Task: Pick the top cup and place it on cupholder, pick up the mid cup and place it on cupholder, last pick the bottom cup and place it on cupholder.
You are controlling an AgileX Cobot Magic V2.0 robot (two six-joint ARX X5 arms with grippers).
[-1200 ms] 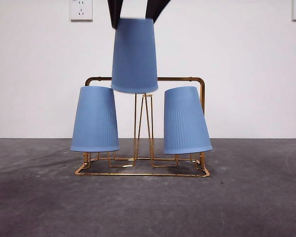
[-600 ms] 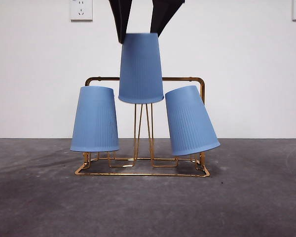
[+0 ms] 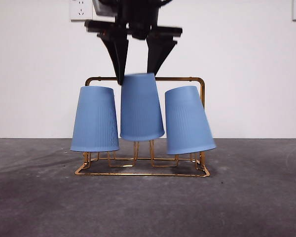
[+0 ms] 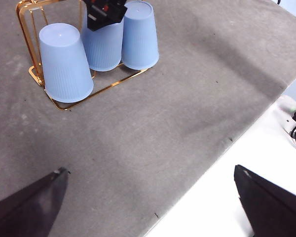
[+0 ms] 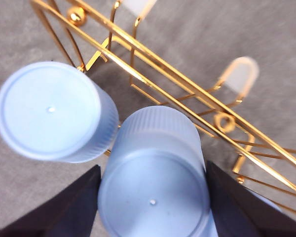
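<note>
Now 3 blue cups on the cupholder [image 3: 195, 79]; right gripper [image 3: 138, 69] fingers hold the middle cup [image 3: 141, 108], left gripper [image 4: 148, 197] fingers wide apart.

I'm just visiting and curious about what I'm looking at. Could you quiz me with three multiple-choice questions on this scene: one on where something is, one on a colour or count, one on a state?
1. Where is the cup that the right gripper holds?
A. Between the other two cups on the gold rack
B. Lying on the table beside the rack
C. Stacked on the left cup

2. How many blue cups are there?
A. Two
B. Three
C. Four

3. How do the cups stand?
A. Mouth up
B. On their sides
C. Upside down

Answers:
1 A: the middle cup sits between the left cup and the right cup, with the jaws on either side of its top.
2 B: three cups show in the front view.
3 C: their closed bottoms face up and their wide mouths point down.
</note>
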